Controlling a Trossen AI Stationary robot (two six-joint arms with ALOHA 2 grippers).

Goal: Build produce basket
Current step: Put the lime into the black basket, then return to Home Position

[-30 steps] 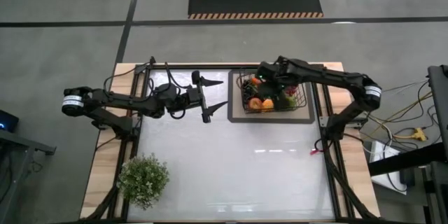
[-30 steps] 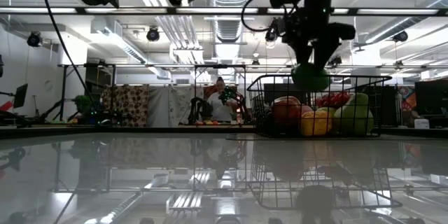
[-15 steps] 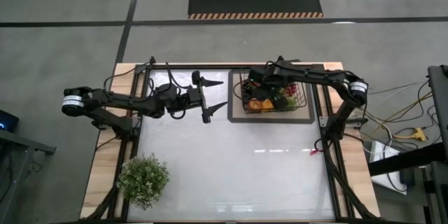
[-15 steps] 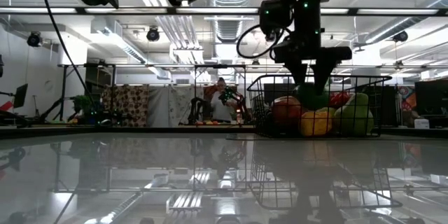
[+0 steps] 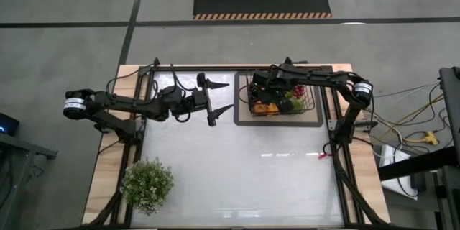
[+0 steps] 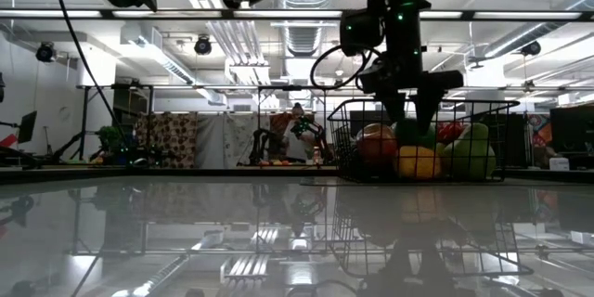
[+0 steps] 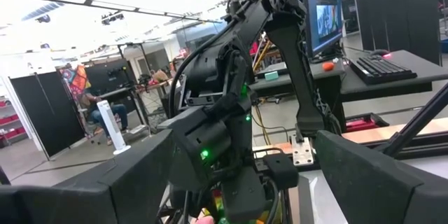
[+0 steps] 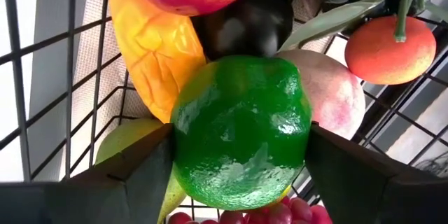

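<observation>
The right gripper (image 6: 408,119) is reaching down into the black wire-mesh basket (image 5: 281,100) at the desk's (image 5: 237,165) far right. Its dark fingers (image 8: 126,175) are flanking a glossy, lumpy green pepper (image 8: 241,129); whether they are pressing on it is hard to tell. Beneath it are lying a ridged orange bell pepper, a peach (image 8: 336,98) and a smooth tangerine (image 8: 390,47), partly hidden. The left gripper (image 5: 215,99) is hovering with fingers apart beside the basket.
</observation>
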